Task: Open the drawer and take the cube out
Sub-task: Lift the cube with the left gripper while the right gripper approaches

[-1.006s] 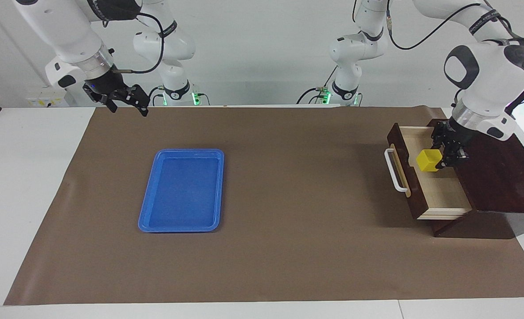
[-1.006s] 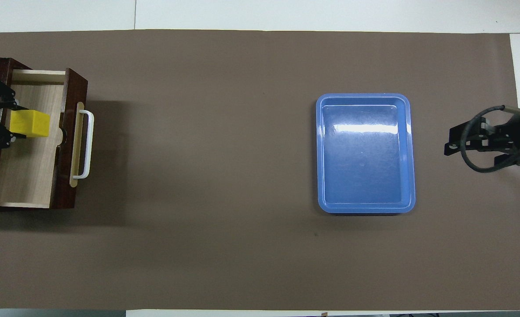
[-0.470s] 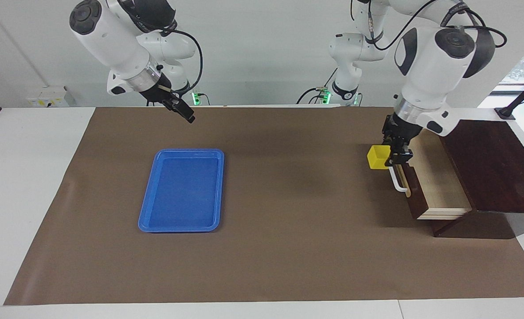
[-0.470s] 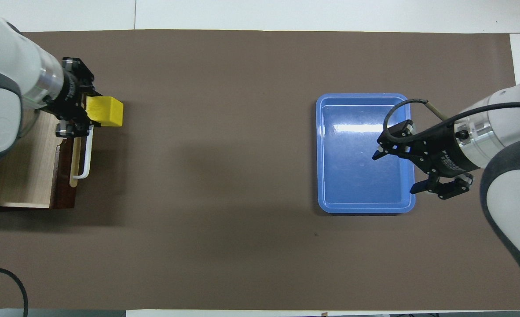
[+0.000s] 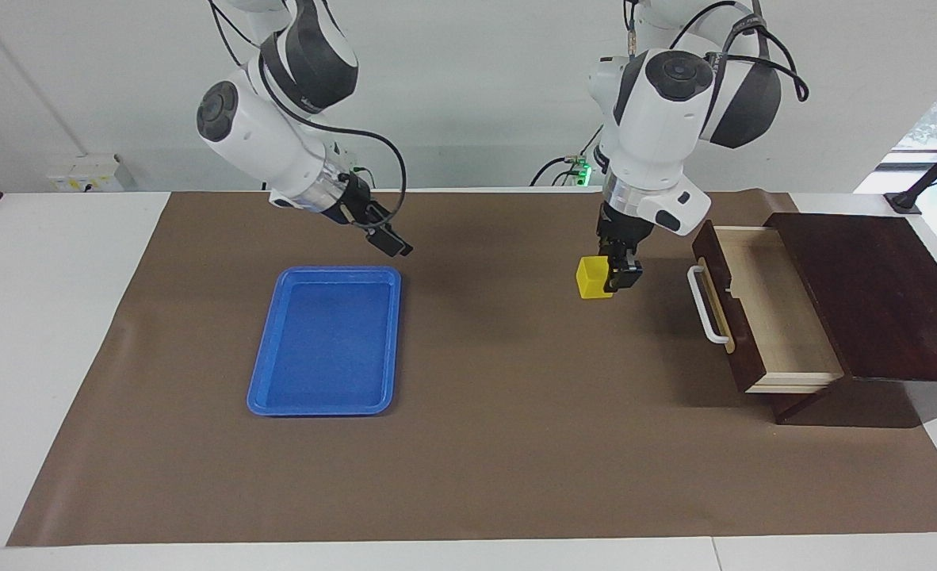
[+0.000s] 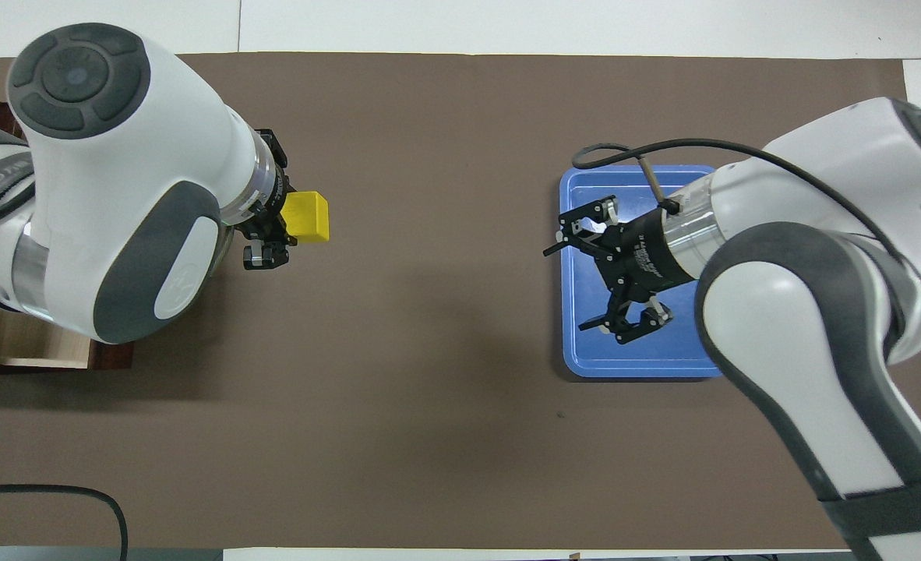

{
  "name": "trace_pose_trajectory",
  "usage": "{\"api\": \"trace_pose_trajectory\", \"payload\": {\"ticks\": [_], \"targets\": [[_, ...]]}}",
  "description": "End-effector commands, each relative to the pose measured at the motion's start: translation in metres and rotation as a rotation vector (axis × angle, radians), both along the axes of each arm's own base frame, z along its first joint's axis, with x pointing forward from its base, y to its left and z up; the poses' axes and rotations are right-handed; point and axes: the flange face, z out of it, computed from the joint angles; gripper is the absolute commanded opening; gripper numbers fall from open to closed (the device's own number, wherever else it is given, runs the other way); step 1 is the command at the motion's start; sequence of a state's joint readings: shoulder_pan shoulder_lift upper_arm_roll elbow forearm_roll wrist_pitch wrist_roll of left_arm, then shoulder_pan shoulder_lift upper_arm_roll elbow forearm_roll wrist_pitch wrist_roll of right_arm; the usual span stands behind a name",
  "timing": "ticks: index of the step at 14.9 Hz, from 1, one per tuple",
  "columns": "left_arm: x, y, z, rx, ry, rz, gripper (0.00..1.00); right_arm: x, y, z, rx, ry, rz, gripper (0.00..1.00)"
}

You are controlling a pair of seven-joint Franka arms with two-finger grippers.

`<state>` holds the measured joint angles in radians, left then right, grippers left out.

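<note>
- Fingers (image 5: 623,274) on our left gripper (image 5: 607,277) are clamped on the cube (image 5: 593,277), so we've got it pinched and up in the air over the bare brown mat (image 5: 516,412).
- Seen from above, the cube (image 6: 307,217) sticks out past the left gripper (image 6: 277,230) toward the middle of the table, with nothing under it but mat (image 6: 429,436).
- Drawer (image 5: 762,317) sits pulled out toward the left arm's end of the table from those fingers, well apart from them; we can see its pale inside, and the white handle (image 5: 705,305) faces the cube.
- From above, most of the drawer (image 6: 40,351) is hidden under our left arm; just a corner of it shows.
- Our right gripper (image 5: 385,234) is up in the air with its fingers (image 6: 589,323) spread wide and nothing in them.
- From above, the right gripper (image 6: 577,280) hangs over the tray (image 6: 577,187), at the edge that faces the cube.
- In the facing view, the tray (image 5: 266,396) lies flat on the mat below those open fingers, and there's nothing in it.
</note>
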<state>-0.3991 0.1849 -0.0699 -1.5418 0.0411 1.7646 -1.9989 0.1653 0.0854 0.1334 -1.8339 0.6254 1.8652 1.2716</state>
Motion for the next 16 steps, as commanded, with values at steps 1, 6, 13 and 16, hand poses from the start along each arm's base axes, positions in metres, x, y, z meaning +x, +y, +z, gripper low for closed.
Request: {"api": "trace_pose_trajectory", "payload": {"ticks": [1,6,13,16], "targets": [[-0.003,-0.006,-0.005,0.011,-0.015,0.029,0.0,0.006,0.035,-0.027,0.077,0.033,-0.114,1.0],[-0.007,-0.012,-0.007,0.011,-0.014,0.032,0.0,0.006,0.076,-0.059,0.183,0.109,-0.197,1.0],[-0.009,-0.011,-0.014,0.014,-0.004,0.053,0.0,0.026,0.15,-0.067,0.214,0.134,-0.218,1.0],[-0.009,-0.01,-0.021,0.016,0.01,0.068,0.0,0.033,0.171,-0.064,0.225,0.151,-0.261,1.0]]}}
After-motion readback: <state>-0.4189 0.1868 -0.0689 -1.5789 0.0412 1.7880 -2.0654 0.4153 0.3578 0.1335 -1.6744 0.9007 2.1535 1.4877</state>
